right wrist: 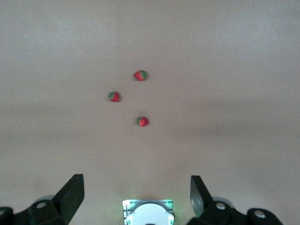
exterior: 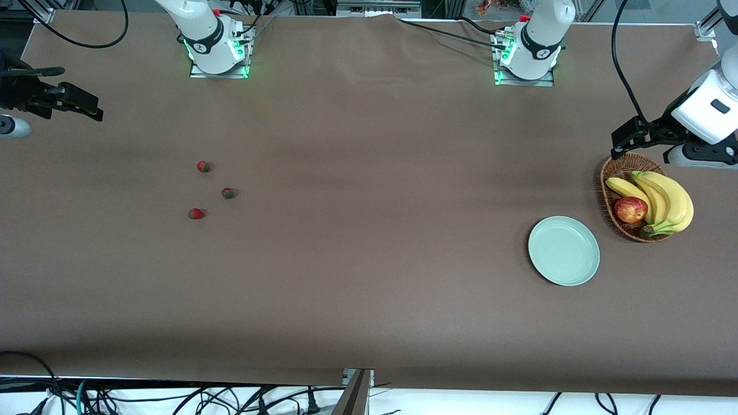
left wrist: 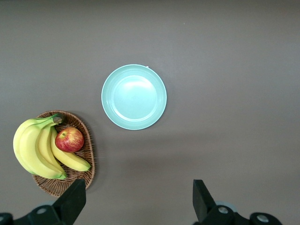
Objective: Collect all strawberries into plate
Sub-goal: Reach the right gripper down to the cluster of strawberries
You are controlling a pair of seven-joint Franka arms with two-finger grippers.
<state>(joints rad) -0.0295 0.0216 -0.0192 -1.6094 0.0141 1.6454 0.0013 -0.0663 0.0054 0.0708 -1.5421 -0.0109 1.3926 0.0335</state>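
- Strawberries lay in a loose cluster of three on the brown tabletop (exterior: 369, 276) toward the right arm's end: one strawberry (exterior: 203, 166) farthest from the front camera, a second strawberry (exterior: 228, 193) a little nearer, and a third strawberry (exterior: 195, 214) nearest of the three. None touched another.
- The right wrist view showed the same three berries apart from one another on bare cloth.
- The plate (exterior: 564, 251), pale mint green, sat bare on the tabletop toward the left arm's end, well apart from the berries.
- Just beside the plate and slightly farther from the front camera stood a wicker basket (exterior: 612, 173) holding a bunch of bananas (exterior: 663, 199) and a red apple (exterior: 630, 210).
- The right gripper (exterior: 81, 106) hung in the air over the tabletop's edge at the right arm's end, its jaws spread wide and holding nothing.
- The left gripper (exterior: 622, 141) hung over the basket's rim at the left arm's end, its jaws likewise wide apart and empty, as the left wrist view showed.
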